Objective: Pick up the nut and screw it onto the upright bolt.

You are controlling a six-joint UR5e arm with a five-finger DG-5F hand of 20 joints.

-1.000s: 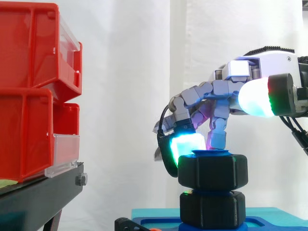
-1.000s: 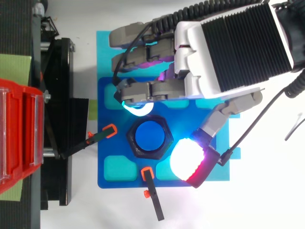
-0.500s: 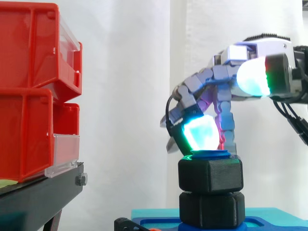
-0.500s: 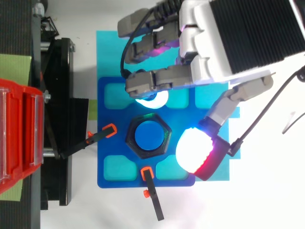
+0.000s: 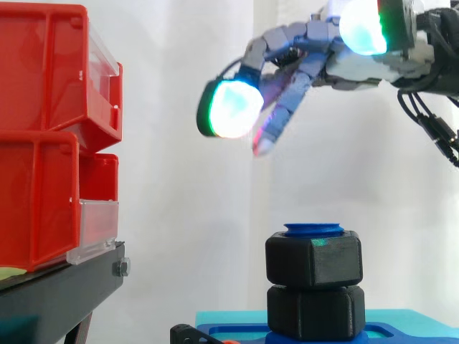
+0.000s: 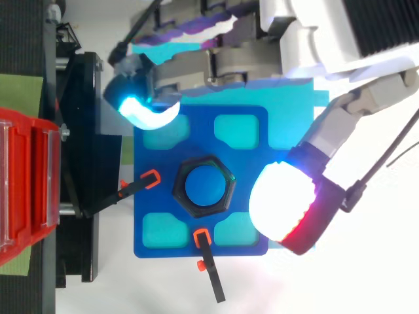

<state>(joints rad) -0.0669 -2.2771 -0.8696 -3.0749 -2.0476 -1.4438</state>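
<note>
Your hand (image 5: 351, 68) has lifted away from the black nut (image 5: 313, 259) and now hangs well above it, at 12 o'clock in the side view, fingers apart and empty. The nut sits on the blue bolt (image 6: 204, 186), so the screwing seems nearly done.

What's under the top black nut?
Under the top nut sits a second black nut, on the blue plate. The bolt's blue tip pokes out above; its shaft inside both nuts is hidden.

The grey, glowing-tipped hand (image 5: 344, 68) has lifted off the black hexagonal plastic nut (image 5: 313, 259) to the side view's upper right, its fingers now straighter.
</note>
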